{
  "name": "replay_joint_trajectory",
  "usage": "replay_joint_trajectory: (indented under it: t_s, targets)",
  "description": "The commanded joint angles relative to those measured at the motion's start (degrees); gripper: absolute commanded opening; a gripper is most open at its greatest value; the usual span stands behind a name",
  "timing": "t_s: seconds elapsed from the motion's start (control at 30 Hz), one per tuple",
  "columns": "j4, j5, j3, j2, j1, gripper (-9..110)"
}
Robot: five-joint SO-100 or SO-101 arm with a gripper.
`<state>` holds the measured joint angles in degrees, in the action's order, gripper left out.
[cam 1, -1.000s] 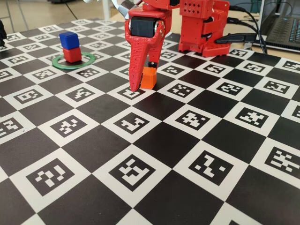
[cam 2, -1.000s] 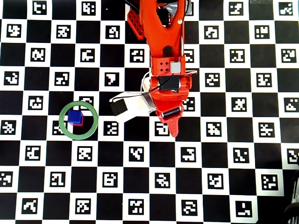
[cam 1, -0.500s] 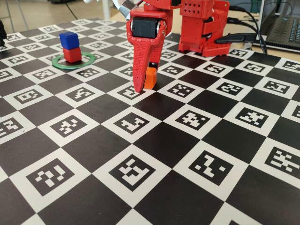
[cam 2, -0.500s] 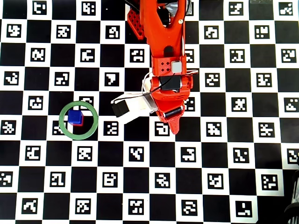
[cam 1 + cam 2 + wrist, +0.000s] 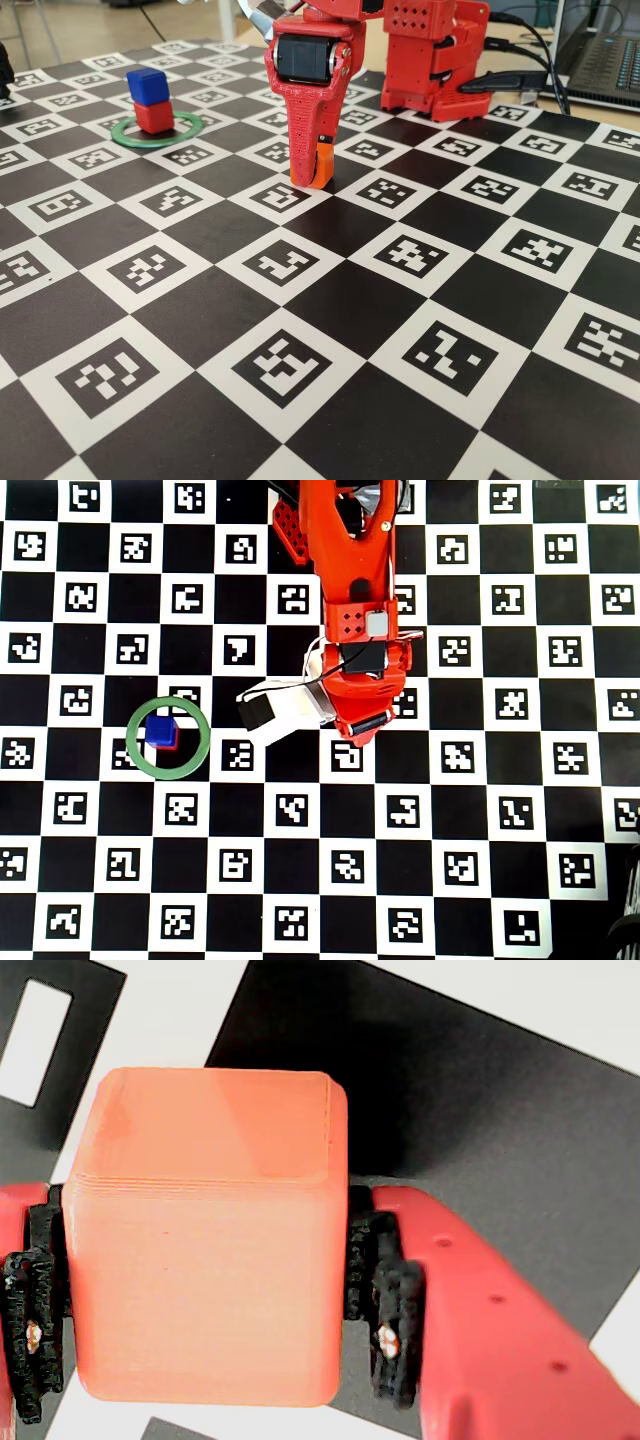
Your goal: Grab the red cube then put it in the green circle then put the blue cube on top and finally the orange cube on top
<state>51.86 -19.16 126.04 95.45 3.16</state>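
My pincer [image 5: 210, 1290] is closed on the one orange cube [image 5: 205, 1235]: in the wrist view its black pads [image 5: 385, 1325] press the cube's left and right sides, and the cube fills about a third of that picture. In the fixed view the pincer [image 5: 312, 178] points straight down with the orange cube [image 5: 320, 167] showing at its tip, right at the checkered desk [image 5: 330, 300]; I cannot tell whether the cube touches the surface. From overhead my arm hides that cube.

Farther off, toward the left of the fixed view, lies the one green circle [image 5: 128, 139]. Inside it stands one red cube [image 5: 154, 116] with one blue cube [image 5: 146, 86] stacked on top. That makes three cubes in all, two in the ring and one in my grip. Overhead, the blue cube [image 5: 158, 729] sits left of centre within the green circle [image 5: 190, 765], well apart from my pincer.
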Motion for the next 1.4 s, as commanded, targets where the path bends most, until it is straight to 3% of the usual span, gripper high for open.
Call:
replay_joint_trajectory:
  t_s: [0.0,0.27,0.93,1.37]
  targets:
    - [0.00,-0.44,-0.97,4.04,-0.44,11]
    - [7.47,0.97,-6.50,5.45,-0.18,11]
    - [38.58,-2.81,-39.55,6.86,-6.15,11]
    - [46.85,-5.80,-52.29,2.72,-12.74,11]
